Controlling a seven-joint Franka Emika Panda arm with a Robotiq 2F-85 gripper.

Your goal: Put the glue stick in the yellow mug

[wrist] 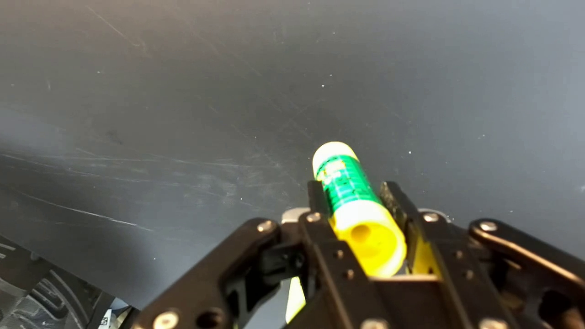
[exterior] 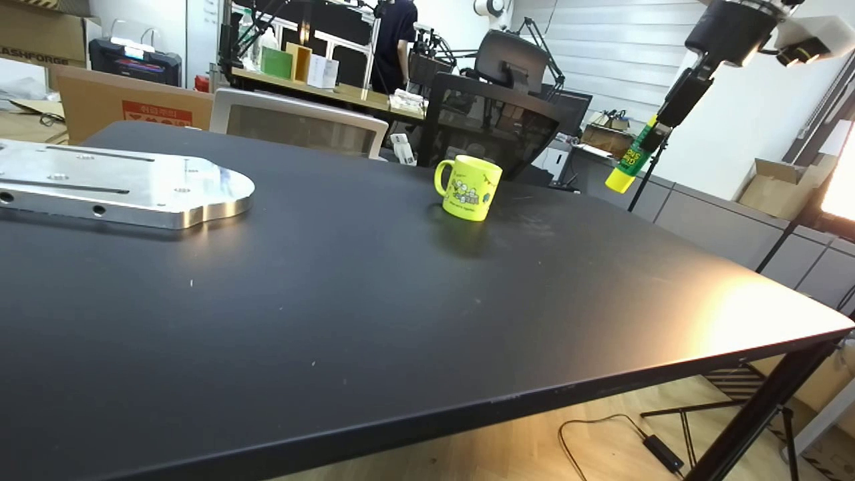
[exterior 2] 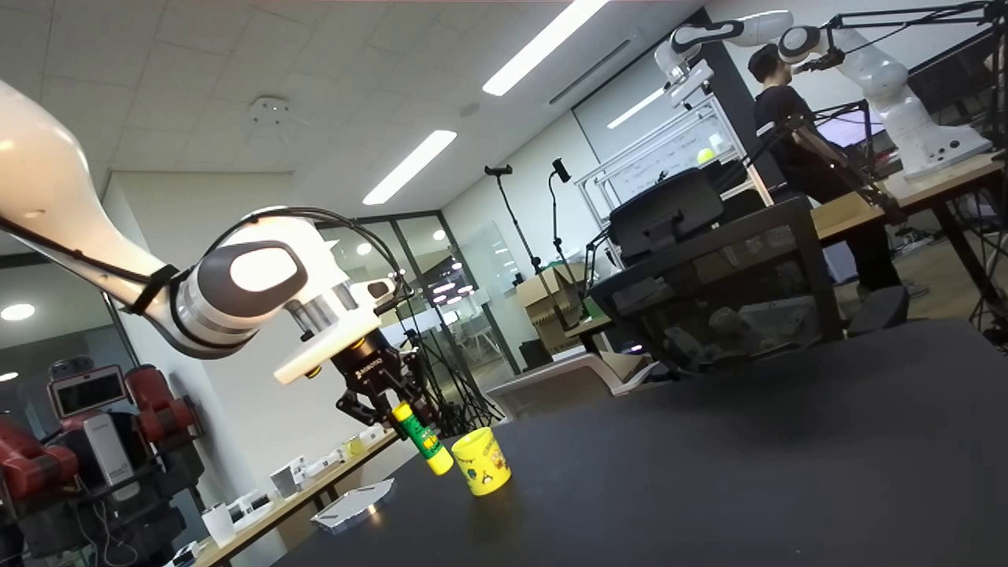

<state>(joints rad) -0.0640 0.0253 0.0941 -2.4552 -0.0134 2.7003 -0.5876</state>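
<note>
The glue stick point(exterior: 631, 158) is a slim cylinder with a green label and yellow ends. My gripper point(exterior: 658, 130) is shut on it and holds it tilted in the air, as an exterior view also shows for the gripper point(exterior 2: 405, 409) and the glue stick point(exterior 2: 425, 441). The yellow mug point(exterior: 471, 189) stands upright on the table, handle to one side; it also shows in an exterior view point(exterior 2: 482, 465), close beside the stick's lower end in the picture. In the wrist view the glue stick point(wrist: 347, 183) lies between the fingertips point(wrist: 354, 196). Yellow parts of the mug point(wrist: 295, 297) show behind the gripper, mostly hidden.
A thick metal plate point(exterior: 100, 187) lies on the dark table point(exterior: 334, 314); it also shows in an exterior view point(exterior 2: 354, 504). Mesh chairs point(exterior: 491, 127) stand past the table's edge behind the mug. A black chair point(wrist: 41, 292) shows at lower left in the wrist view.
</note>
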